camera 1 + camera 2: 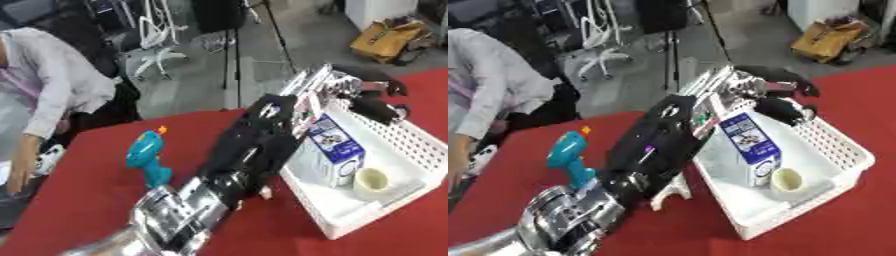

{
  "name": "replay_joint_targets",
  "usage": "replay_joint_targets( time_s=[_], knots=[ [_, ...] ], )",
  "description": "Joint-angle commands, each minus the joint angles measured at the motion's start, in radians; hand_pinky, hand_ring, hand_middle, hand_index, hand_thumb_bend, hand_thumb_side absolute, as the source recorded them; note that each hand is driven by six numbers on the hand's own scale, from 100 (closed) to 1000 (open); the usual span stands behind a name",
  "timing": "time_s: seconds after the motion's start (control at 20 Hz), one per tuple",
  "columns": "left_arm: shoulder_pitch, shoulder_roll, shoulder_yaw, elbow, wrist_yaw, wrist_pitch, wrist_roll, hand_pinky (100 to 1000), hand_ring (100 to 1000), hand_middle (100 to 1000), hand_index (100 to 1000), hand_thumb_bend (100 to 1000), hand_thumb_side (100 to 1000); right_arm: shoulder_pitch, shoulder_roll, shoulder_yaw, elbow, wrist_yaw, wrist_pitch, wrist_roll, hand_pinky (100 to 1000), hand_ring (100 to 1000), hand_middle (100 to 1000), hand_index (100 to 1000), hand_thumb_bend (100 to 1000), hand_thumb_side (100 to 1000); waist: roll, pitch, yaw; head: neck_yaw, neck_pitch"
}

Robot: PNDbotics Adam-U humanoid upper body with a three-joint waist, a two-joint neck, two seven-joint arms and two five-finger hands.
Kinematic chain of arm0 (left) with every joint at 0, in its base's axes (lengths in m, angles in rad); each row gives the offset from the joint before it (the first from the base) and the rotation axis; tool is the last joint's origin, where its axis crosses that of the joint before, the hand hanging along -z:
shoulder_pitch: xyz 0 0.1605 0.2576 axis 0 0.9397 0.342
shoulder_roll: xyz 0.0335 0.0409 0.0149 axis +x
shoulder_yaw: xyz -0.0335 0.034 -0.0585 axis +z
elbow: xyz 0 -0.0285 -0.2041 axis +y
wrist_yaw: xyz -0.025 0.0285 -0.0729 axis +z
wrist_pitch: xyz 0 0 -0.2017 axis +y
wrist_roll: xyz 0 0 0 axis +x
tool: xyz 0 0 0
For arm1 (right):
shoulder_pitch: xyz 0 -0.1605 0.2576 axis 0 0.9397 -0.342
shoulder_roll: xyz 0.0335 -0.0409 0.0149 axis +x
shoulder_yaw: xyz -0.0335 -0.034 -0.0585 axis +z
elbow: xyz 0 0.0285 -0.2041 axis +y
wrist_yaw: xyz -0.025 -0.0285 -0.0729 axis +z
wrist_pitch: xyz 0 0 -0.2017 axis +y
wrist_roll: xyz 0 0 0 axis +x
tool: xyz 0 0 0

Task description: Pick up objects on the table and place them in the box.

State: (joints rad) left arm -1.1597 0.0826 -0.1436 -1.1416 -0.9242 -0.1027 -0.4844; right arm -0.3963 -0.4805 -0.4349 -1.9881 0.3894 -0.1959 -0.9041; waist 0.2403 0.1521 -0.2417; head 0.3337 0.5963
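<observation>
My left arm reaches from the lower left across the red table (pixel 96 200) to the white basket (pixel 411 142). Its hand (pixel 360 93) hovers over the basket's far corner, black fingers (pixel 391 84) and thumb spread apart with nothing between them. Just below the hand, a blue and white carton (pixel 337 146) lies on its side inside the basket. Next to it lies a pale roll of tape (pixel 371 181). A teal toy drill (pixel 147 159) with an orange tip stands on the table to the left of my arm. A small white thing (pixel 672 192) sits by the basket's near-left side, partly hidden under my forearm.
The table's far edge (pixel 175 120) runs behind the drill and the basket, with grey floor beyond it. A white office chair (pixel 157 42) and a yellow bag (pixel 385 40) stand on that floor.
</observation>
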Motion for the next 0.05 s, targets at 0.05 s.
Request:
replay_joint_targets(
  time_s=[0.05],
  knots=[
    [0.042,0.108,0.019,-0.248,0.096,-0.014,0.171,699,893,908,980,100,721,0.013,-0.044,-0.030,-0.012,0.019,-0.001,-0.003,739,687,513,599,100,387,-0.029,-0.025,0.024,-0.071,0.017]
  ],
)
